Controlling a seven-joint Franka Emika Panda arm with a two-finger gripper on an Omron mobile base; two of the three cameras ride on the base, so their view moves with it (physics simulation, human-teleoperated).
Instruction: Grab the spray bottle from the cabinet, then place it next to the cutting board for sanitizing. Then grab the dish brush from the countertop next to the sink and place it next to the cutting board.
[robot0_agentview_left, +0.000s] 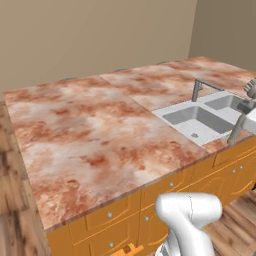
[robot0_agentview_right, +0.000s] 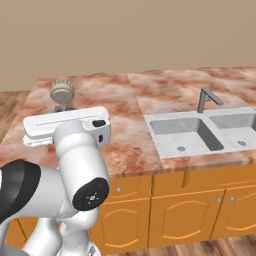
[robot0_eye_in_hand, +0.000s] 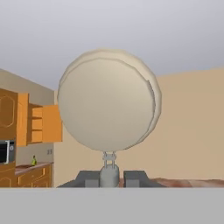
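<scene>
Gripper (robot0_eye_in_hand: 109, 178) clamping the dish brush (robot0_eye_in_hand: 107, 111) by its thin stem, both dark fingertips (robot0_eye_in_hand: 89, 178) pressing in at six o'clock of the hand view, round pale head standing upright and looming just above. Riding in the right base view over the countertop (robot0_agentview_right: 125, 120), brush head at ten o'clock, above the white hand. Lying beyond, at three o'clock there, the sink (robot0_agentview_right: 200, 132) with its grey faucet (robot0_agentview_right: 206, 99). Showing far off at nine o'clock of the hand view, the cabinet (robot0_eye_in_hand: 37, 124) hanging open, and under it the spray bottle (robot0_eye_in_hand: 33, 160) sitting small on a distant counter.
</scene>
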